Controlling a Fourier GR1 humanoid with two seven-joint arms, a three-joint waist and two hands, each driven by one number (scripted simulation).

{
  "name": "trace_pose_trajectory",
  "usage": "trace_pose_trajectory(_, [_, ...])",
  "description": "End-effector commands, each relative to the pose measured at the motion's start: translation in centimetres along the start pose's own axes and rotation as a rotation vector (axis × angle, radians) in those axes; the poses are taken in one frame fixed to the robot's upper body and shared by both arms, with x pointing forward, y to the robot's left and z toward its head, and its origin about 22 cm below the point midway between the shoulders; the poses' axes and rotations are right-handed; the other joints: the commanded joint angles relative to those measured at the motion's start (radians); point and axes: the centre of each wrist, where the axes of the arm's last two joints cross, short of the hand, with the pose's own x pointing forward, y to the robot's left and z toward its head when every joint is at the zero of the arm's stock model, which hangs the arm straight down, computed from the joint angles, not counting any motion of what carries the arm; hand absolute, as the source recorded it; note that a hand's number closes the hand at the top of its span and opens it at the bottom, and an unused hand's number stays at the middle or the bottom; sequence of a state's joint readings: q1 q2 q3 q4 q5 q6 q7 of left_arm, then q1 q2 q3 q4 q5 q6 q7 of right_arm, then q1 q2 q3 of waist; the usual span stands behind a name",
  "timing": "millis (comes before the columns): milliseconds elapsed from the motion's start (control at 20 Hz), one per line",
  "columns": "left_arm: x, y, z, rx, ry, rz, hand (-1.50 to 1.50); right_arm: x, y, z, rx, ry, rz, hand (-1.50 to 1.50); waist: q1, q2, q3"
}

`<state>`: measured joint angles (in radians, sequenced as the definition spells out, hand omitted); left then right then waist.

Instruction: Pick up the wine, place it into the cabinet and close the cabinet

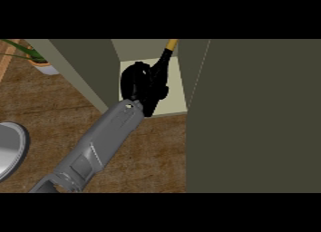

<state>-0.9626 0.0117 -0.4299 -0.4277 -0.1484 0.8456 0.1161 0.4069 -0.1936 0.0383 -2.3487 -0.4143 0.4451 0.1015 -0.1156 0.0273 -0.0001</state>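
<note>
Right now the step in hand is placement: one grey forearm comes in from the lower edge and its hand (138, 84) is inside the open cabinet (76, 72), fingers curled round the wine (164, 56). Which arm it is I can't tell for sure; it enters left of centre, so I read it as the left hand. Other hand is out of view

Wine: dark bottle with a yellow top, tilted up-right, over the pale cabinet shelf (177, 97), between the left wall and the open cabinet door (257, 118). Whether its base touches the shelf I can't tell, the hand hides it

How to do it well, my judgement:
- bring the bottle upright before letting go, it leans toward the door side
- lower until the base sits flat on the shelf, then release
- set it deep enough that the door clears it on closing
- pull the hand straight back along the forearm line, no sideways sweep near the neck
- door fills the view's right, so it needs a push from its outer face after the arm is out

Off-task: metal pan (2, 152) at left on the wooden worktop (143, 154), potted plant (36, 56) top left
</note>
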Motion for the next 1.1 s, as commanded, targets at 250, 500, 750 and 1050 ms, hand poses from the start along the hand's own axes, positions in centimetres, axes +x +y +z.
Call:
trace_pose_trajectory(250, [1.4, 0.1, -1.6, 0.075, 0.020, -0.110, 1.50, 1.2, 0.5, -0.5, 0.013, -0.034, -0.052, -1.50, -0.010, 0.005, -0.001])
trace_pose_trajectory(500, [0.3, 0.3, -1.9, 0.097, 0.016, -0.158, -1.50, 0.7, 0.3, 0.2, 0.021, -0.032, -0.043, -1.50, -0.011, 0.006, 0.000])
trace_pose_trajectory(750, [-0.9, 0.4, -1.9, 0.085, 0.042, -0.210, -1.50, 1.3, 0.1, 0.3, 0.036, -0.036, -0.042, -1.50, -0.018, 0.012, -0.001])
trace_pose_trajectory(1050, [-1.6, 0.1, -1.3, 0.090, 0.068, -0.179, -1.50, 1.0, 0.2, -0.1, 0.058, -0.027, -0.060, -1.50, -0.021, 0.014, -0.002])
